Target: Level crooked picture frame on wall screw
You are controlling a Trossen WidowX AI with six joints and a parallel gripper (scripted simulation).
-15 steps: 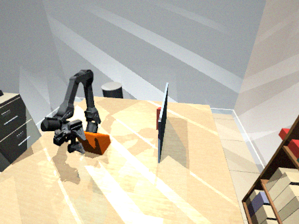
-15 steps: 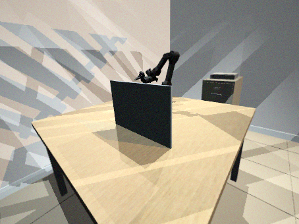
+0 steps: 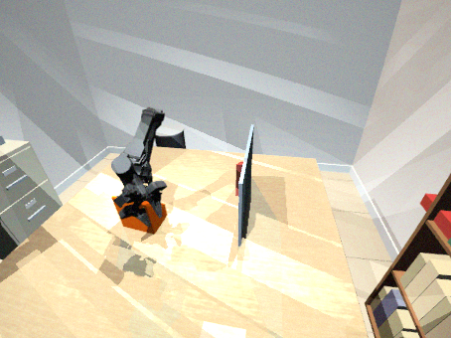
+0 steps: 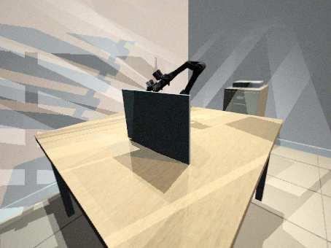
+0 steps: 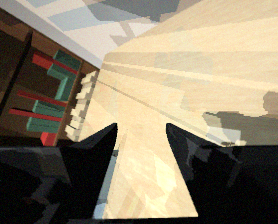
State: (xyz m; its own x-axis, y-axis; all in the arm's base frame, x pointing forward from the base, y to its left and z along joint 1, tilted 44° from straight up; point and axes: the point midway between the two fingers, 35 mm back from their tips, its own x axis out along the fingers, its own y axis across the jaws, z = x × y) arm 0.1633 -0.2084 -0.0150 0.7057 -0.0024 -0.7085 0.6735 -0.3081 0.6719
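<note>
The picture frame (image 3: 238,179) shows in the top view only as a thin red shape seen nearly edge-on. It is on the arm-facing side of the upright panel (image 3: 241,212) (image 4: 158,125) (image 5: 103,204). In the exterior view the panel's dark back hides the frame, and the wrist view does not show it. The screw and notched strip are hidden, and the frame's tilt cannot be told. My gripper (image 5: 141,126) is partly open, with nothing between its fingertips. It is over the arm's base, well away from the frame in the top view.
The panel stands upright on the wooden table (image 3: 293,269) (image 4: 219,154). The arm's orange base (image 3: 144,220) is across from it. A bookshelf (image 3: 397,276) (image 5: 15,75) stands beyond the table, a drawer cabinet (image 3: 42,195) (image 4: 263,103) on the other side, and a dark bin (image 3: 171,140) behind the arm.
</note>
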